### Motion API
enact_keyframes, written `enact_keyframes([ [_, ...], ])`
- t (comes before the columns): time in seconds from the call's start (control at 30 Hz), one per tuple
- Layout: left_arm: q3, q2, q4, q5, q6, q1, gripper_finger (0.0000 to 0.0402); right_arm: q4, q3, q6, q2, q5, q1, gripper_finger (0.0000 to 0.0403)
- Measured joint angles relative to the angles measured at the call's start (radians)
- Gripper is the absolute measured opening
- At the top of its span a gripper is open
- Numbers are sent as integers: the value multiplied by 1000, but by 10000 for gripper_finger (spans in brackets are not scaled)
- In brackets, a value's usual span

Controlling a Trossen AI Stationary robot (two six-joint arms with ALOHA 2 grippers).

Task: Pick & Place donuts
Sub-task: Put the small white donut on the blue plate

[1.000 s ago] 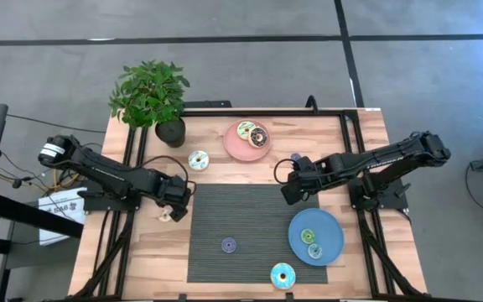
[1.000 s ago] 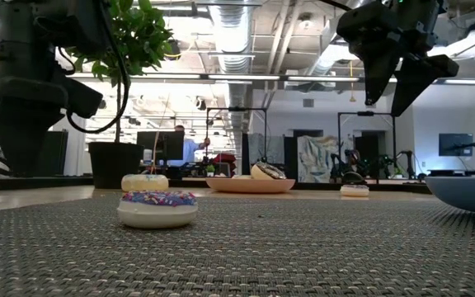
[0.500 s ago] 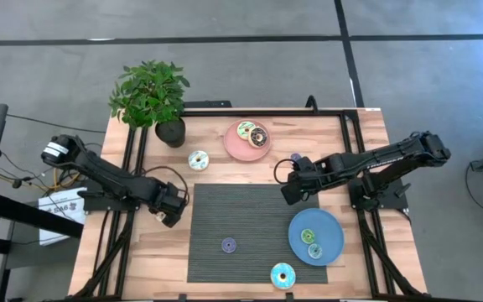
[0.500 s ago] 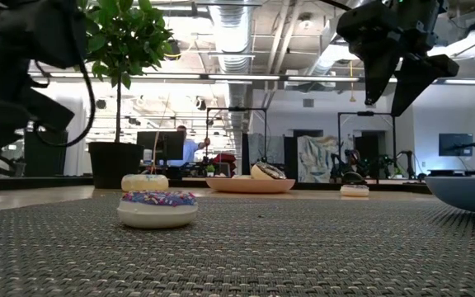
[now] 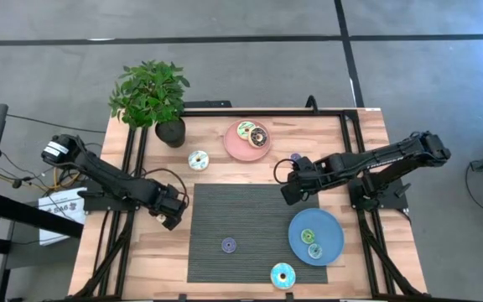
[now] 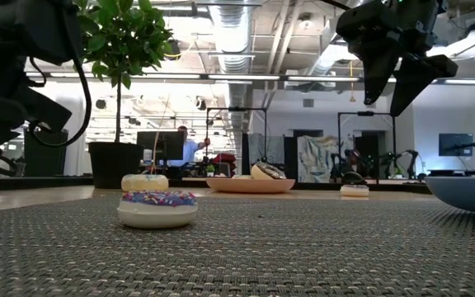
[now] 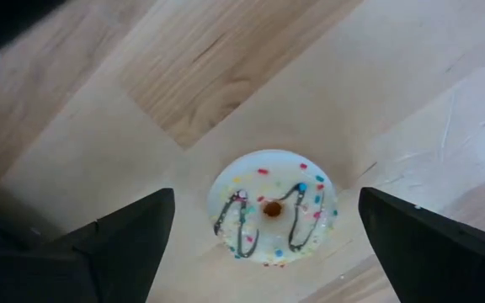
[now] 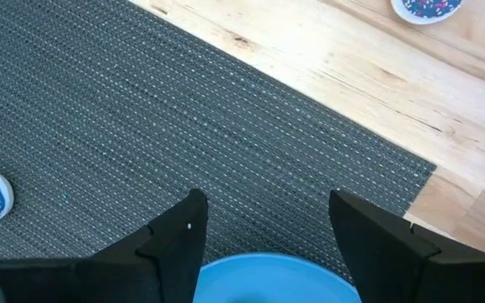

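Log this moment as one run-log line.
left gripper: open, over white donut on bare wood | right gripper: open, empty, above mat edge by blue plate | pink plate: two donuts

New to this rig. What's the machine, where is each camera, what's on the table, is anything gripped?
Two dark robot arms work at a wooden table. One camera looks straight down, one sits at table height, and one rides on each wrist.

A pink plate holds two donuts, a blue plate two green ones. A purple donut lies on the dark mat, a cyan donut at its front edge, and another donut near the potted plant.

The left gripper is open, straddling a white sprinkled donut without clamping it. The right gripper is open and empty above the mat.
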Motion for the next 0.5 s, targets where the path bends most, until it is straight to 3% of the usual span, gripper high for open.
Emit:
enact_keyframes([
  [0.17, 0, 0, 0, 2, 0, 0, 363, 0, 0, 6, 0, 0, 0, 240],
  [0.5, 0, 0, 0, 2, 0, 0, 296, 18, 0, 7, 0, 2, 0, 240],
])
